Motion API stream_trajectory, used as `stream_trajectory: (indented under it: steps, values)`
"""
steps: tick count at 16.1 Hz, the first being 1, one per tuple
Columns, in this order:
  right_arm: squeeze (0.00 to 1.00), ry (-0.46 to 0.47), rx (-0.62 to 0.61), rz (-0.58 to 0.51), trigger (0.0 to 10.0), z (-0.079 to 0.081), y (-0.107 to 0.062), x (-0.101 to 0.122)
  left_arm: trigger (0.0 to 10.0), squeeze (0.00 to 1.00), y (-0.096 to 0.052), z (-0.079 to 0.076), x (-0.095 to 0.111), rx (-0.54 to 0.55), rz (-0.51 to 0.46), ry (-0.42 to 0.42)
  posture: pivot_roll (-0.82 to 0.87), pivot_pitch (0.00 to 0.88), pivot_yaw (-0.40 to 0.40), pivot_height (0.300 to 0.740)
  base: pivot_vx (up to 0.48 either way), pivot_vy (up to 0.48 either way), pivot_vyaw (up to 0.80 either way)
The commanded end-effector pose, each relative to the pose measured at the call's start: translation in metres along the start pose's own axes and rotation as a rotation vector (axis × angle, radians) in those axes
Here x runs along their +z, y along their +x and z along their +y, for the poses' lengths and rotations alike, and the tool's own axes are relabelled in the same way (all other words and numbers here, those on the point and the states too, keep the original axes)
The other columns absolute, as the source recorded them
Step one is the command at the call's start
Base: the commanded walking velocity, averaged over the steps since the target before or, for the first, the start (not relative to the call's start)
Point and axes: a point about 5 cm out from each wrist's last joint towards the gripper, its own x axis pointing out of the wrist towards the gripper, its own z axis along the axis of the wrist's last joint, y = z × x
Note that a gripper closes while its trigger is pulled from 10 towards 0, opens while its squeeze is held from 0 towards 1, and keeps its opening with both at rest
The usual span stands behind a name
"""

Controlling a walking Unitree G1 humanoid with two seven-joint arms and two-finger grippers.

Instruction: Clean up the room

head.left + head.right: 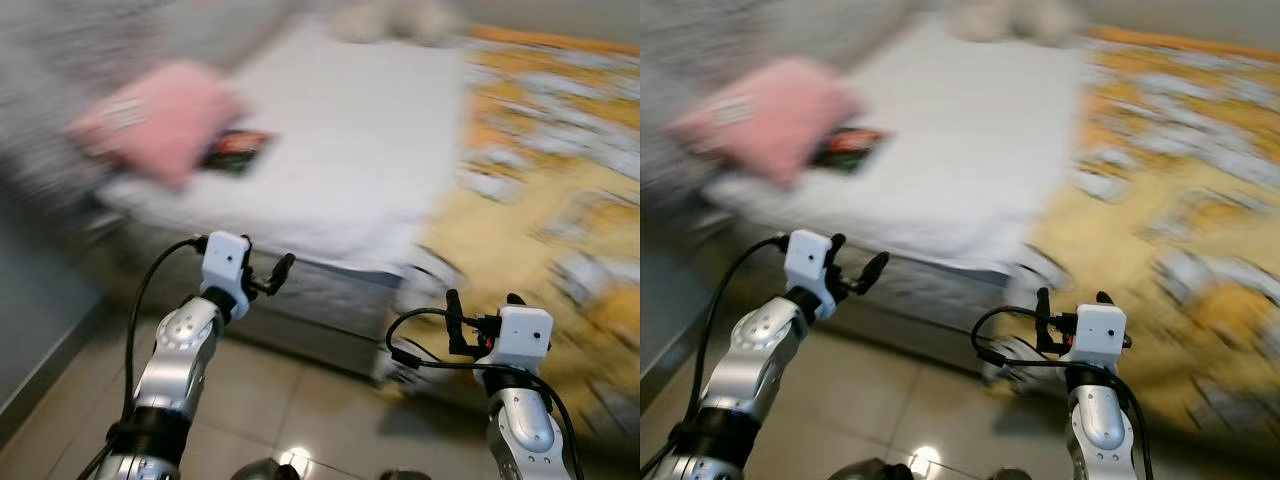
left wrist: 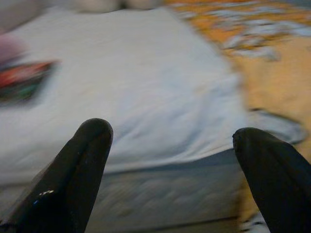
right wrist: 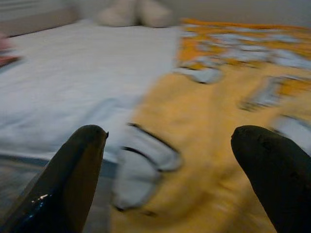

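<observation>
A bed (image 1: 330,150) with a white sheet stands ahead, blurred. A yellow patterned blanket (image 1: 540,200) covers its right side and hangs over the edge. A pink pillow (image 1: 160,120) lies at the bed's left edge, with a dark red packet (image 1: 235,150) just beside it on the sheet. The floor (image 1: 300,400) is tiled. The left gripper (image 1: 272,277) and right gripper (image 1: 482,305) hover before the mattress edge, both spread wide and holding nothing.
</observation>
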Motion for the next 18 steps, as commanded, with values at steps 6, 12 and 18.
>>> stream_trajectory:
  steps: [6,12,18]
  values:
    - [0.31,-0.004,-0.033,0.003,10.0,-0.002,-0.011,-0.001,10.0,0.0,0.002,-0.007,-0.006,-0.073,0.016,-0.037,-0.05,0.082,0.072,0.74,0.0,0.0,-0.8]
    - [0.3,-0.025,-0.008,-0.001,10.0,0.002,-0.01,0.001,10.0,0.0,0.019,-0.004,-0.002,-0.084,0.024,-0.01,-0.06,0.074,0.073,0.74,0.0,0.0,-0.35]
    - [0.31,-0.027,-0.017,0.002,10.0,0.0,-0.015,0.0,10.0,0.0,0.031,-0.018,0.002,-0.129,0.007,0.012,-0.07,0.074,0.08,0.74,0.0,0.477,-0.8]
